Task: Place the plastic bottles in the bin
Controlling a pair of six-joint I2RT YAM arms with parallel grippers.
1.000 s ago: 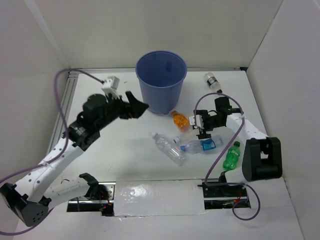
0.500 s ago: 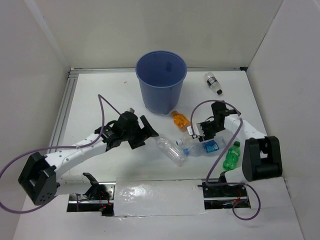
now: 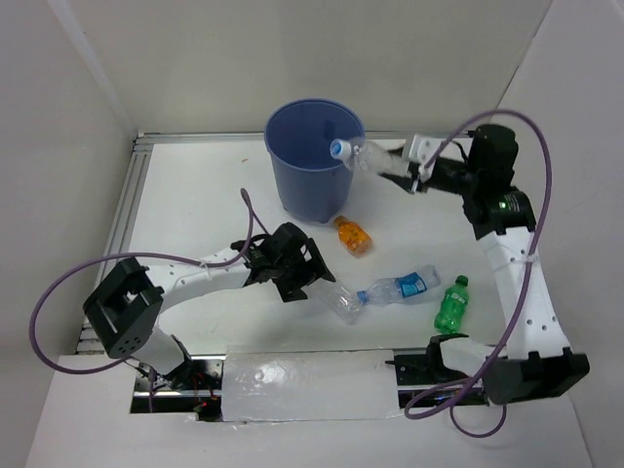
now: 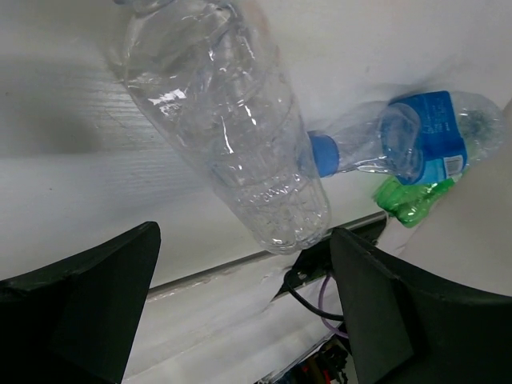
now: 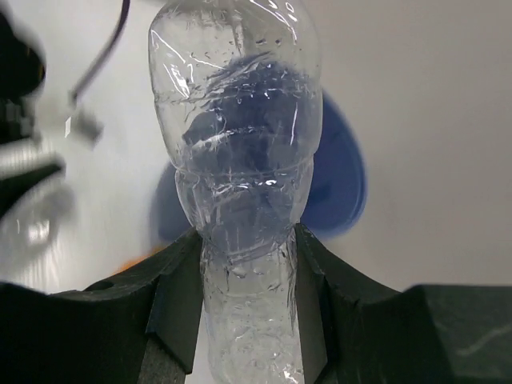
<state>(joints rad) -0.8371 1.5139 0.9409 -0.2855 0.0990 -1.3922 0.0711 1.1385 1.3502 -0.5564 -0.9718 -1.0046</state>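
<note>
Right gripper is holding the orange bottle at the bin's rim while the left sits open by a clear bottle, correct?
No. The right gripper holds a clear bottle at the rim of the bin; the top view shows the orange bottle lying on the table.

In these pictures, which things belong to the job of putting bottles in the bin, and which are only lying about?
Belong to the job: bin; held clear bottle; clear bottle on the table; blue-labelled bottle; orange bottle; green bottle.

Only lying about: purple cables; metal rail.
</note>
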